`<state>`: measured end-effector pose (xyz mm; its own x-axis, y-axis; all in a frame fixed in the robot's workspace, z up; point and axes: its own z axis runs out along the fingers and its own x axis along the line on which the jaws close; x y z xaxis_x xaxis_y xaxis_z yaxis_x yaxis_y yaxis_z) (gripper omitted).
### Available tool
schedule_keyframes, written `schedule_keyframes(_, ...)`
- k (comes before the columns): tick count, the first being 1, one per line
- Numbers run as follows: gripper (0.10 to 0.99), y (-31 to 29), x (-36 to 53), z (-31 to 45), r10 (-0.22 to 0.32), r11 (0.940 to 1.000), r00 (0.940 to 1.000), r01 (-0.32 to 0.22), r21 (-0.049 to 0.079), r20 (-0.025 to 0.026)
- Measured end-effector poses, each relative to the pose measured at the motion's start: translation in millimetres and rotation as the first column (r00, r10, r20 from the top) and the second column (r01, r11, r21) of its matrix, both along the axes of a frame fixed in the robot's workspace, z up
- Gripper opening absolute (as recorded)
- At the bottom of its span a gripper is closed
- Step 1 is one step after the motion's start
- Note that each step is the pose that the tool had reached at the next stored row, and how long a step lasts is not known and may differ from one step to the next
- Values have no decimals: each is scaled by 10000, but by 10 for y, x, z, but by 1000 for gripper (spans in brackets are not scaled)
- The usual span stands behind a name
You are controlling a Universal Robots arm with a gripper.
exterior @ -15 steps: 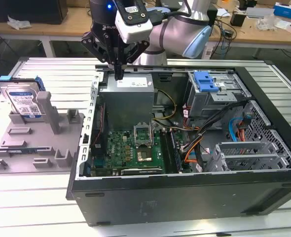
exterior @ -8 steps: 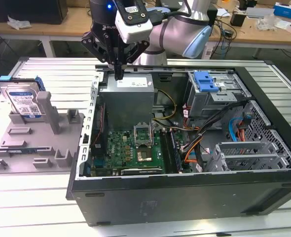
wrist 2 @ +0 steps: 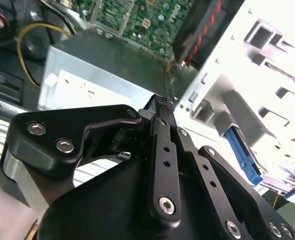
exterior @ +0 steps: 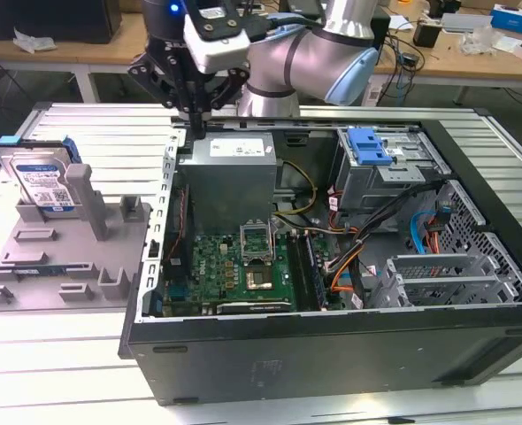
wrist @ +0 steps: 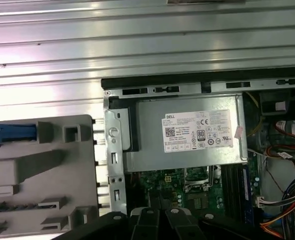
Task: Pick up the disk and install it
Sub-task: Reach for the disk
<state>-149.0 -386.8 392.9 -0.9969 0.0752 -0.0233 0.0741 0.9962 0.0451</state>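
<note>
Grey tray point(exterior: 57, 266); disk point(exterior: 40, 177) upright on edge

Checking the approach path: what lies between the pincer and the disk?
Exterior view: the computer case's side wall and part of the grey tray separate the pincer from the disk, with the grey tray's post beside the disk.

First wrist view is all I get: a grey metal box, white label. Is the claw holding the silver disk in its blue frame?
Observer: No. The flat silver disk in its blue plastic carrier stands on edge in the grey moulded plastic tray, at the exterior view's left.
Operator: Where's the claw?
Observer: The black gripper hangs over the open black computer case, apart from the disk.
Operator: Open?
Observer: Shut and empty, in the second wrist view.
</note>
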Motion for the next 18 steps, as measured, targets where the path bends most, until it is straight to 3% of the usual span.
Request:
schedule_keyframes(5, 106, 120, -214, -8, 1, 10000, 10000, -1, 0, 1)
schedule_keyframes(12, 106, 208, -516, -33, -2, 10000, 10000, 2, 0, -7)
schedule_keyframes(18, 106, 300, -864, -67, -2, 10000, 10000, 2, 0, -36)
